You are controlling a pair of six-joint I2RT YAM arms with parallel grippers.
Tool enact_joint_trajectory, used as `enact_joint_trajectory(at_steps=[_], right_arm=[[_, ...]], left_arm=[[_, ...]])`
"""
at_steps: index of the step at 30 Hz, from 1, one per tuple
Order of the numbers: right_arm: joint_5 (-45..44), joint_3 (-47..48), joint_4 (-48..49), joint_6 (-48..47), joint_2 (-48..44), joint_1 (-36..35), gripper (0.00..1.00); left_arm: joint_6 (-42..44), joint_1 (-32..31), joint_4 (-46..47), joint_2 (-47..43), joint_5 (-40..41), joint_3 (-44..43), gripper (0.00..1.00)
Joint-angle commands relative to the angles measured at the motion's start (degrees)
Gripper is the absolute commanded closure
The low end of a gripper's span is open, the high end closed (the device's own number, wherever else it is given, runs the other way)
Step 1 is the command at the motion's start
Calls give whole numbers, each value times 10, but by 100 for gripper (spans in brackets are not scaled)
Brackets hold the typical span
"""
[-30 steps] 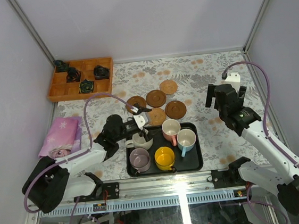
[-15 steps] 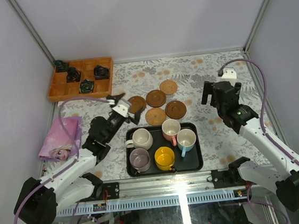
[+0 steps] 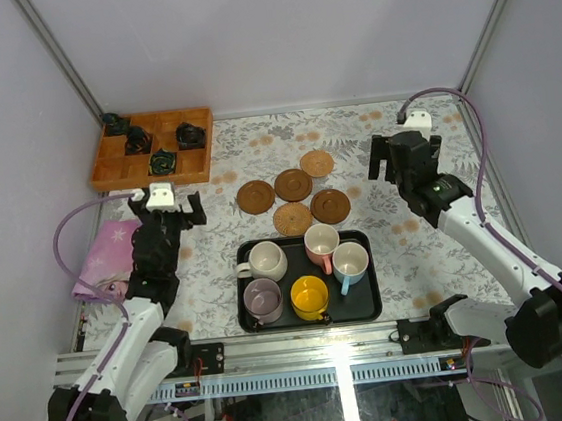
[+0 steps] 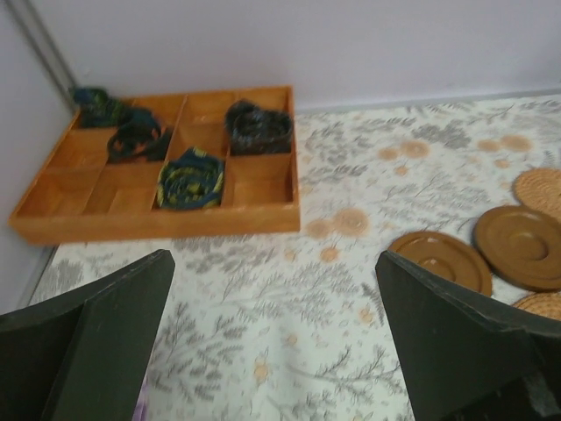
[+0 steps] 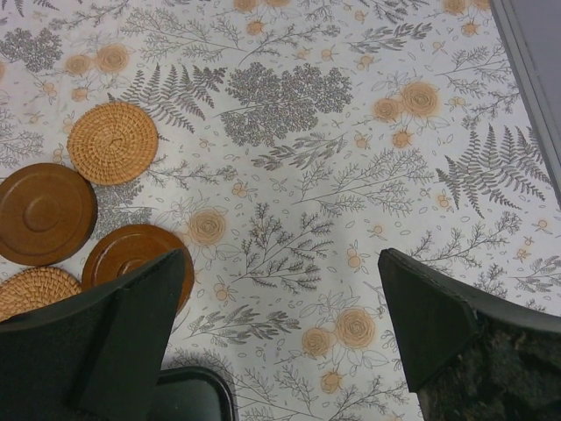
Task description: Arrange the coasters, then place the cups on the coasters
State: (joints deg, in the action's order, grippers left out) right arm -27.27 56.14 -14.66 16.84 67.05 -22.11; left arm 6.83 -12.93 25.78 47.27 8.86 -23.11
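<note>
Five round brown coasters [image 3: 293, 184] lie clustered mid-table, just behind the black tray [image 3: 372, 307]. Two of them are woven [image 5: 112, 142] and the others are smooth dark wood [image 5: 44, 213] [image 4: 441, 260]. Five cups stand on the tray: cream [image 3: 266, 261], pink-handled [image 3: 321, 241], blue-handled [image 3: 350, 261], lilac [image 3: 263, 299] and yellow [image 3: 309, 296]. My left gripper [image 3: 167, 207] [image 4: 273, 263] hangs open over bare cloth left of the coasters, holding nothing. My right gripper [image 3: 402, 163] [image 5: 282, 256] is open and empty to the right of the coasters.
A wooden compartment box [image 3: 152, 149] with dark rolled items sits at the back left. A pink printed cloth [image 3: 115, 256] lies at the left edge. The tray's corner [image 5: 193, 395] shows under my right gripper. Walls close in on three sides.
My left arm has swung from beside the cream cup out to the left and back, stopping left of the coasters. My right gripper has moved slightly back and left.
</note>
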Motion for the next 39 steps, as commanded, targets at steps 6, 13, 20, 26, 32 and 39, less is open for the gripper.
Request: enact_joint_trajectory(at_steps=[6,13,20,26,32,39], right_arm=[[9,7,21,-20,-25,1,1],[-11,-15,28,-25,-38,1,1],[-29,-18,30,-23,-42,0,1],[-13,-27,38,-11,-45,1,1],[-19,-37,25,-4,-35,1,1],[20,-23,23,-10,5,1,1]], left_arm=[[-47,21,-75,-54,50,55,0],[-121,20,-195,-166,123,89,0],[-147,7,-160,-249,186,196,0],[-143,-5,-85,-226,202,243,0],[-154,-5,-84,-236,217,250,0],[-155,-5,-85,-234,218,249,0]])
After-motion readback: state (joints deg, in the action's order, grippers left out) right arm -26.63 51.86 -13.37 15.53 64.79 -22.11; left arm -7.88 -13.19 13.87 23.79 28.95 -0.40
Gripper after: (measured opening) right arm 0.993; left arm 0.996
